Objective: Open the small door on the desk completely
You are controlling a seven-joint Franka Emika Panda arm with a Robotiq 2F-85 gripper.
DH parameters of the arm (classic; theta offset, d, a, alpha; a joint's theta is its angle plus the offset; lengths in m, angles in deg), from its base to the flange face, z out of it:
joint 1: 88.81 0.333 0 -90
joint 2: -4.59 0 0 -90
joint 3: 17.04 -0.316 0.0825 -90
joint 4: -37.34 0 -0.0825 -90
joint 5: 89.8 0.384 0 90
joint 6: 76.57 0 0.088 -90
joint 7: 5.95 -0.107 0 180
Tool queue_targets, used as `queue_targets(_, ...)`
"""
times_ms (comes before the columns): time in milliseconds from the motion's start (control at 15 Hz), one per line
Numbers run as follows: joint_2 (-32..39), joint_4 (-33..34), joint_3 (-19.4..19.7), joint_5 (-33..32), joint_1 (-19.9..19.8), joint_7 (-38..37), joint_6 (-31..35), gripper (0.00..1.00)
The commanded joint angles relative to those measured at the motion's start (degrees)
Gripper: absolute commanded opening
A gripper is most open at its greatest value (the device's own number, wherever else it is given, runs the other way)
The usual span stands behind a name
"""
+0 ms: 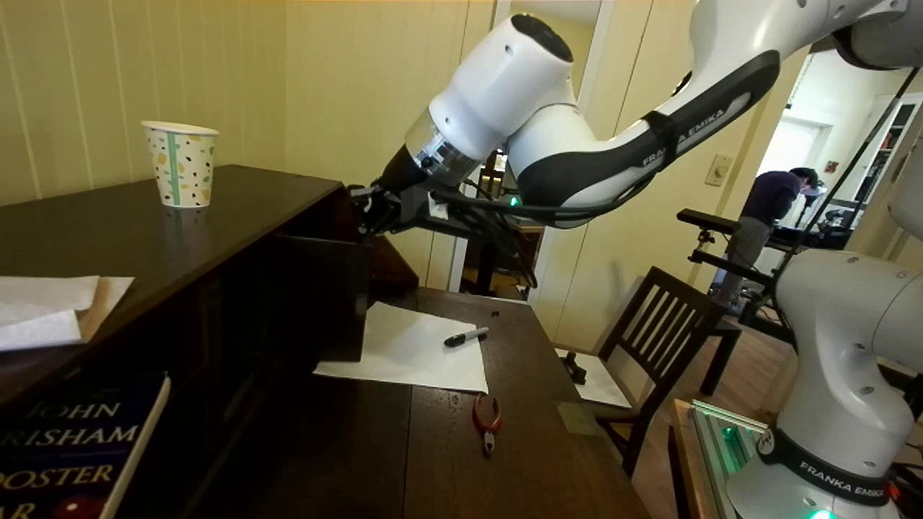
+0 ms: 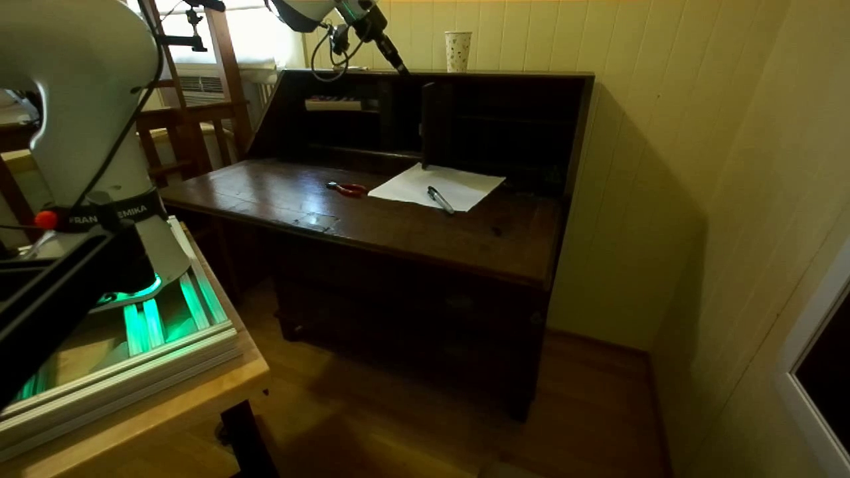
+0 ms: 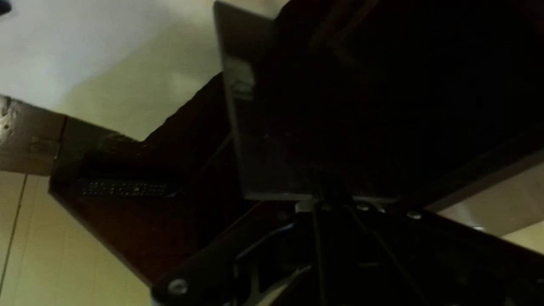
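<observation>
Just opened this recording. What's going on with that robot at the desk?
A Franka Panda arm has its gripper close to the upper edge of the small door of the dark wooden desk. The door stands swung out from the front, by a sheet of white paper; whether that is fully open can't be told. The wrist view is too dark to show whether the gripper touches it. A black-and-gray marker lies on the paper, red-handled pliers near it.

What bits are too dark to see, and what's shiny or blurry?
In both exterior views, the desk is mostly black inside; in an exterior view, its top shines; in the wrist view, the small door blends into darkness and the paper looks blurry.
</observation>
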Motion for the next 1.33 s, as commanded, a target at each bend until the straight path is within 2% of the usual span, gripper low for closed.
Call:
queue_targets(0,-12.42,-7.21,-13.1,12.72,-5.87,11.3,-3.65,0.0)
queue_targets(67,-14.25,-7.41,-16.46,14.65,-8.22,13.91,-6.15,0.0)
queue_targets(133,-17.02,-7.69,-21.17,16.46,-12.18,16.35,-9.16,0.26)
queue_targets(200,-20.06,-8.72,-14.75,23.3,-4.27,22.17,-10.84,0.28)
queue_targets(267,-22.87,-9.86,-14.63,24.64,-2.33,25.48,-10.29,0.33)
queue_targets(333,-25.59,-9.03,-13.37,28.11,0.21,30.16,-13.57,0.4)
queue_targets(400,-28.03,-7.33,-12.3,30.61,2.61,34.47,-19.35,0.47)
queue_targets(467,-30.06,-5.25,-12.14,33.39,3.41,38.79,-24.67,0.54)
queue_targets(600,-31.11,-2.08,-14.63,37.4,0.34,44.8,-34.46,0.68)
queue_targets(667,-30.36,-0.19,-22.47,42.8,-9.12,49.79,-39.31,0.76)
queue_targets(733,-30.15,1.93,-23.93,43.83,-11.61,51.77,-44.72,0.82)
queue_targets(800,-30.46,4.19,-20.19,38.38,-7.83,49.5,-50.09,0.88)
queue_targets(867,-29.84,7.32,-22.11,35.94,-10.77,49.79,-54.92,0.96)
queue_targets(933,-28.55,10.6,-29.45,37.63,-20.31,53.54,-59.46,0.99)
queue_targets(1067,-27.51,16.91,-33.59,36.36,-26.02,59.91,-67.4,1.0)
queue_targets(1133,-27.25,19.07,-35.28,34.87,-28.74,63.25,-69.06,1.0)
queue_targets(1200,-29.63,13.01,-36.52,39.2,-30.44,60.28,-63.83,1.0)
queue_targets(1267,-29.73,14.47,-37.8,39.34,-32.3,61.1,-64.82,1.0)
